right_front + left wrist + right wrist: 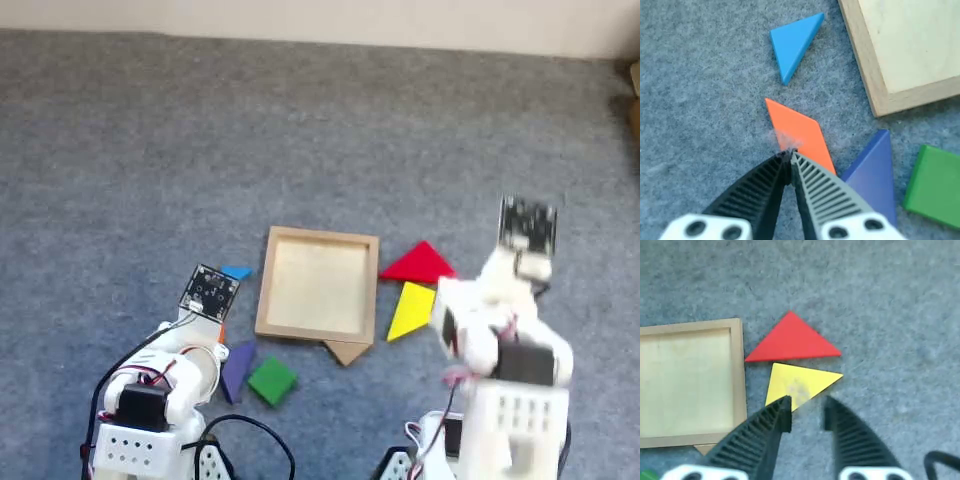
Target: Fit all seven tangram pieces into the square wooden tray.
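Tray (318, 285) bare inside; none of the seven pieces placed, so the whole job is left, by my reading. Red triangle (418, 264) and yellow triangle (411, 310) lie just beside the tray's right side; tan triangle (347, 350) sits at its near edge; green square (271, 381), dark blue triangle (237, 368), orange parallelogram (799, 134) and light blue triangle (794, 44) lie off its left side. Left gripper (790, 155) low at the orange piece's edge, fingers closed together, nothing between them; right gripper (806, 415) hangs above the yellow triangle's corner, jaws partly apart, empty.
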You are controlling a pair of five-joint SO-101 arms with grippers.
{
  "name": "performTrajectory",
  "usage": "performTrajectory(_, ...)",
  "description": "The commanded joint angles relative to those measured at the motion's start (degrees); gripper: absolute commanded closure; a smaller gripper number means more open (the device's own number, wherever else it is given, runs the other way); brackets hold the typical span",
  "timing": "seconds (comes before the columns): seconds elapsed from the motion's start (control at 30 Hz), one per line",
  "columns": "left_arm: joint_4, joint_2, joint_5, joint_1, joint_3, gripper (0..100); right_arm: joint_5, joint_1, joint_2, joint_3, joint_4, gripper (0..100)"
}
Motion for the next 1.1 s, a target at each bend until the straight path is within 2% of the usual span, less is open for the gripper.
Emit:
performTrajectory(0.0,0.18,-1.8,-0.53,-0.75,1.1,100,-1.32,-2.86,15.16,-11.47,0.13,71.7)
performTrajectory(0.2,0.18,-1.8,-0.53,-0.75,1.1,100,8.62,-8.4,26.15,-16.31,-0.04,70.4)
performTrajectory(0.3,0.18,-1.8,-0.53,-0.75,1.1,100,9.32,-11.3,30.02,-16.48,-0.48,70.3)
performTrajectory(0.37,0.18,-1.8,-0.53,-0.75,1.1,100,5.36,-12.35,32.31,-16.48,-2.51,70.3)
performTrajectory(0.57,0.18,-1.8,-0.53,-0.75,1.1,100,-17.93,-13.32,38.55,-15.96,-12.0,70.2)
performTrajectory(0.73,0.18,-1.8,-0.53,-0.75,1.1,100,-24.62,-13.76,44.35,-12.88,-17.19,70.2)
performTrajectory(0.9,0.18,-1.8,-0.53,-0.75,1.1,100,-34.02,-13.76,51.3,-12.79,-17.01,70.2)
performTrajectory(1.07,0.18,-1.8,-0.53,-0.75,1.1,100,-38.68,-13.49,57.36,-12.88,-17.45,70.2)
